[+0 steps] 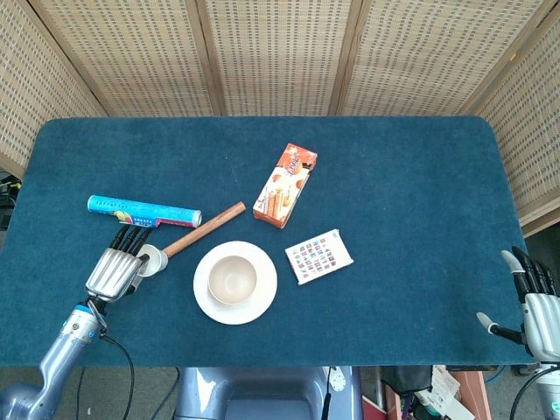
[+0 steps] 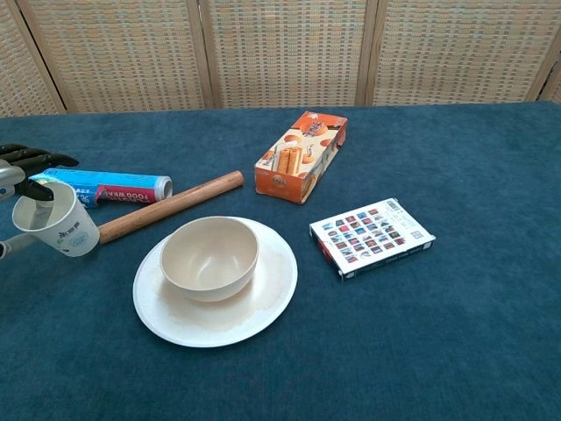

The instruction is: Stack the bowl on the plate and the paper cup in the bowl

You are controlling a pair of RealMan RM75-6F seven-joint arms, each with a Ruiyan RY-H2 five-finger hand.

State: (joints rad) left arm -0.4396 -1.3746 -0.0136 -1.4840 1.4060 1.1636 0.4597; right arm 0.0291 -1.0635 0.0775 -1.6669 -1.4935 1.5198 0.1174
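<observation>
While gripping the paper cup [image 2: 57,230], left robot hand [image 1: 117,266] at the near left of the plate [image 1: 262,297], fingers wrapped round the cup's rim and wall, cup tilted away from the plate and lifted partly off the blue bench [image 1: 411,184]. Cup white with small green print, empty inside as far as visible.

On the plate, a cream bowl [image 2: 209,257], upright, centred, empty. Plate white, round, resting flat on the bench, near its front edge.

Just behind and left of the plate, a wooden rolling pin [image 2: 169,206], lying diagonally, its lower end close to the held cup. Further left and behind the plate, a blue food wrap box [image 2: 110,189], lying flat, partly hidden by the left robot hand in the chest view.

Behind and slightly right of the plate, an orange snack box [image 2: 301,156], lying flat, angled. Right of the plate, a small card box [image 2: 372,237] with rows of coloured squares on its face, lying flat, apart from the plate.

Far right of the plate, at the bench's near right corner, right robot hand [image 1: 534,302], off the bench edge, fingers apart and extended, holding nothing; seen only in the head view.

Behind the bench, woven wicker screen panels [image 1: 280,52].
</observation>
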